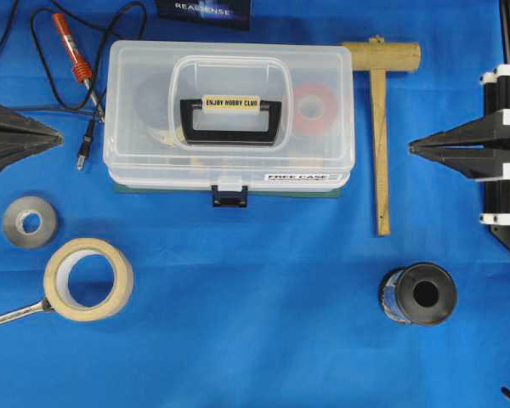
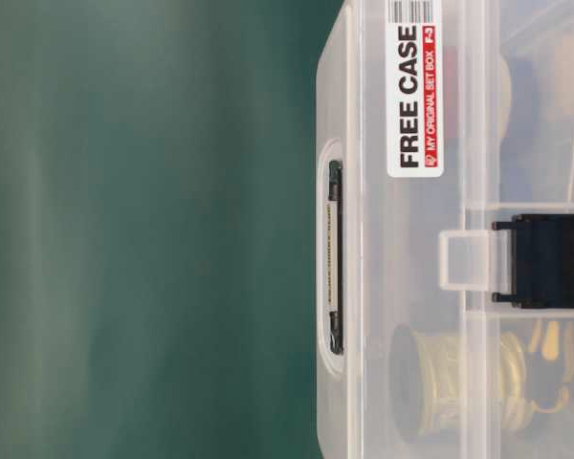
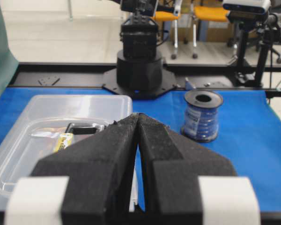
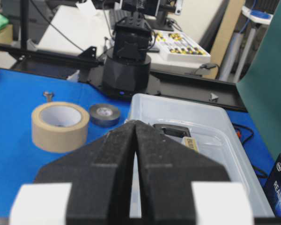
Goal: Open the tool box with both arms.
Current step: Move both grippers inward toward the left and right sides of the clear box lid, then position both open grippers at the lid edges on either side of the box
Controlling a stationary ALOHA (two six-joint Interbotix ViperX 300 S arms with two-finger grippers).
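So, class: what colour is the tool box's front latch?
Black latch; overhead view shows it best.

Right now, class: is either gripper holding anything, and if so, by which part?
Nothing is held. The left gripper and right gripper are both shut on nothing, each apart from the tool box.

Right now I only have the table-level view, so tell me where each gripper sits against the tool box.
Observer: The left gripper sits off the left end of the tool box, apart from it, jaws shut.
Operator: Now give me the right one.
Observer: The right gripper is off the right end, jaws shut, not touching.
Operator: Report anything between it and the box.
Observer: A wooden mallet lies there.
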